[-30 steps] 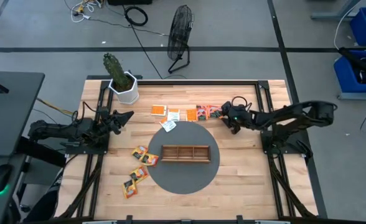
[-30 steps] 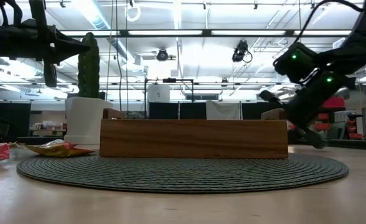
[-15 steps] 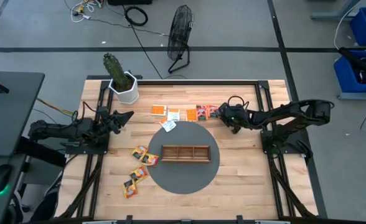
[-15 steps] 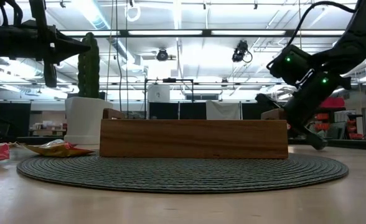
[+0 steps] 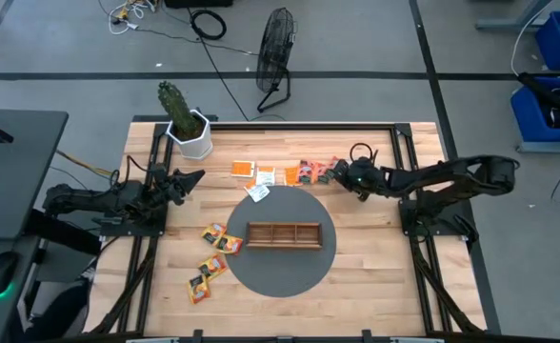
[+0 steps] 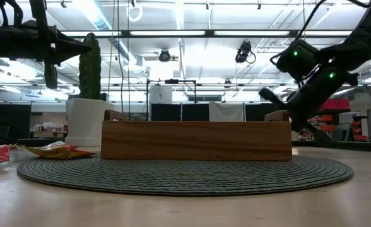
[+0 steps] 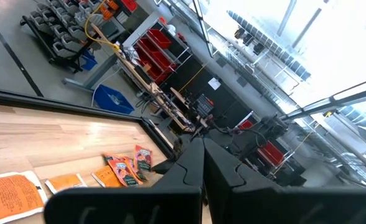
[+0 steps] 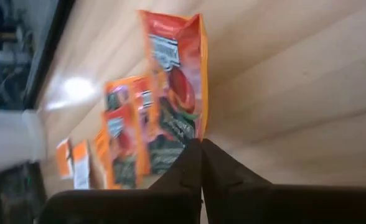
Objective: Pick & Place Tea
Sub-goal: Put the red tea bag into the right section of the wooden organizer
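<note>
Pinching a red-and-green tea sachet (image 8: 177, 93) between closed fingers, the right gripper (image 5: 340, 172) is hovering right of frame centre; left gripper (image 5: 196, 177) is waiting closed at left.

A brown wooden compartment tray (image 5: 284, 234) lies on a round grey mat (image 5: 282, 272) at the table's (image 5: 375, 276) middle. Tea sachets (image 5: 280, 174) form a row behind it; yellow sachets (image 5: 213, 255) lie scattered left. The right gripper (image 5: 341, 173) touches the row's red-and-green end. The left gripper (image 5: 196, 176) hovers near a potted cactus (image 5: 183, 119).
</note>
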`<action>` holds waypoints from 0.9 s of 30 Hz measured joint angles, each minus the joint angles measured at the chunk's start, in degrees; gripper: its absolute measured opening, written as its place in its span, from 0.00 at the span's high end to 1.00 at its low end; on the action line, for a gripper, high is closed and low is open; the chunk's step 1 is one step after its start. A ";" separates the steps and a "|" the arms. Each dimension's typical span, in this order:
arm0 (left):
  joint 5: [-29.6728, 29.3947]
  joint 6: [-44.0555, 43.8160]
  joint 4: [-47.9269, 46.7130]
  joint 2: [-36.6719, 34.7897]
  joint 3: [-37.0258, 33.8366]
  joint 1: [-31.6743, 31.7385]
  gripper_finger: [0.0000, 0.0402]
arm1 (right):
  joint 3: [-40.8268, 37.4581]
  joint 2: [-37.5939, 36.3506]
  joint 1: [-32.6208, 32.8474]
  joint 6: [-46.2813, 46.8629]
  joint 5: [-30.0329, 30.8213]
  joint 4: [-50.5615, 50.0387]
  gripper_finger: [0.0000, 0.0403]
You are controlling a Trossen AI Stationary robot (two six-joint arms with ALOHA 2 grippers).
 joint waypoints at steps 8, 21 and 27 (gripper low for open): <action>-0.01 4.26 6.36 -0.01 0.01 0.00 0.99 | 0.02 -11.72 0.00 -7.67 -1.38 -6.89 1.00; -1.11 0.62 8.73 1.80 2.12 0.01 0.95 | 6.15 -22.61 0.02 -24.30 -18.27 -14.77 1.00; -1.05 -3.79 8.58 7.94 4.79 0.02 0.76 | 19.33 -21.32 0.04 -38.22 -25.14 -28.51 1.00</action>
